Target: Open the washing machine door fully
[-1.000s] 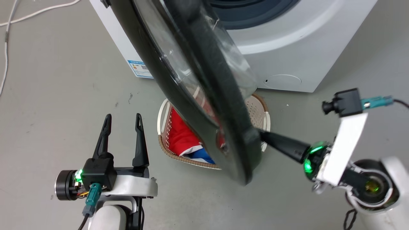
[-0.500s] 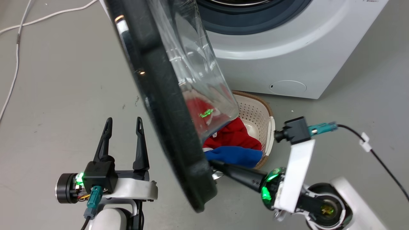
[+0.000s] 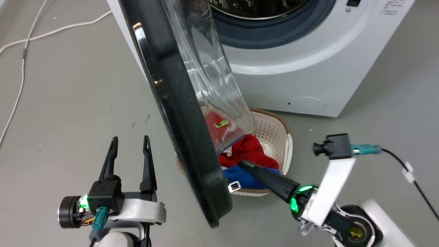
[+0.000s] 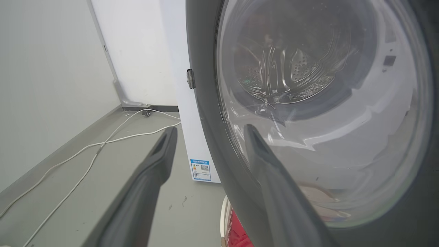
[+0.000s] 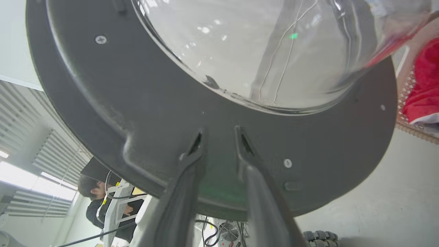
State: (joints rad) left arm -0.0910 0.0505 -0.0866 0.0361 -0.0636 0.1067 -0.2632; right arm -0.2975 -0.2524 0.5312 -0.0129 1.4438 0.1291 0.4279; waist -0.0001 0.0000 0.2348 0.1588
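The washing machine (image 3: 308, 68) stands at the top of the head view with its steel drum (image 3: 253, 5) exposed. The washing machine door (image 3: 178, 113) hangs swung out, edge-on to the head camera, glass bowl facing right. My right gripper (image 3: 241, 164) points up-left at the door's inner side, just right of its lower rim near the metal latch (image 3: 233, 187). In the right wrist view this gripper (image 5: 219, 133) is narrowly open with nothing between its fingers, tips close to the door's (image 5: 103, 103) dark inner face. My left gripper (image 3: 129, 138) is open on the outer side, beside the door (image 4: 205, 68).
A white perforated basket (image 3: 274, 130) with red and blue clothes (image 3: 247, 151) sits on the floor under the door, in front of the machine. A white cable (image 3: 34, 34) trails over the grey floor at the left. A person (image 5: 92, 188) shows past the door's edge.
The door has swung further out to the left since a second ago. My right gripper followed it left, then drew slightly back from the rim. The head camera has shifted a little.
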